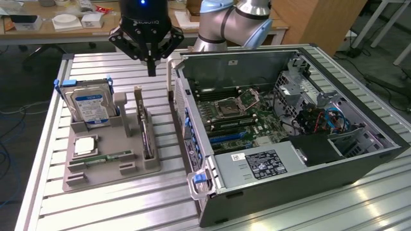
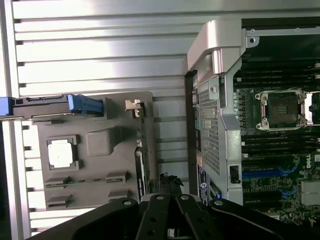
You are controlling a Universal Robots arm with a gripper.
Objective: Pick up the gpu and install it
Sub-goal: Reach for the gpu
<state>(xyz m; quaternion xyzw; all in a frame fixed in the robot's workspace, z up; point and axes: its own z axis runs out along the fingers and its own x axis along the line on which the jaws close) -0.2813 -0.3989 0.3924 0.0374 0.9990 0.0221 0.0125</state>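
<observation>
Below my closed fingertips, and a little to the side away from the computer case [image 1: 289,183], the gpu [image 1: 146,132] stands on edge in its slot of the grey tray [image 1: 109,175], with a pale bracket at one end. The gripper [image 1: 152,72] hangs in the air above the tray, its fingers pinched together on nothing and well clear of the card. On the wrist view I see the gpu [image 2: 142,150] as a thin dark line along the tray [image 2: 90,170], with the gripper [image 2: 169,192] offset from it toward the case wall. Farther out from the fingers on the same tray sit the hard drive [image 1: 90,103] and the processor chip [image 1: 84,146]. I judge this to be the approach before the pick: nothing is grasped and nothing is installed. A grasp from here would call for the fingers to spread, line up over the card's top edge and straddle it squarely, since the card is thin and stands close between the slot walls.
</observation>
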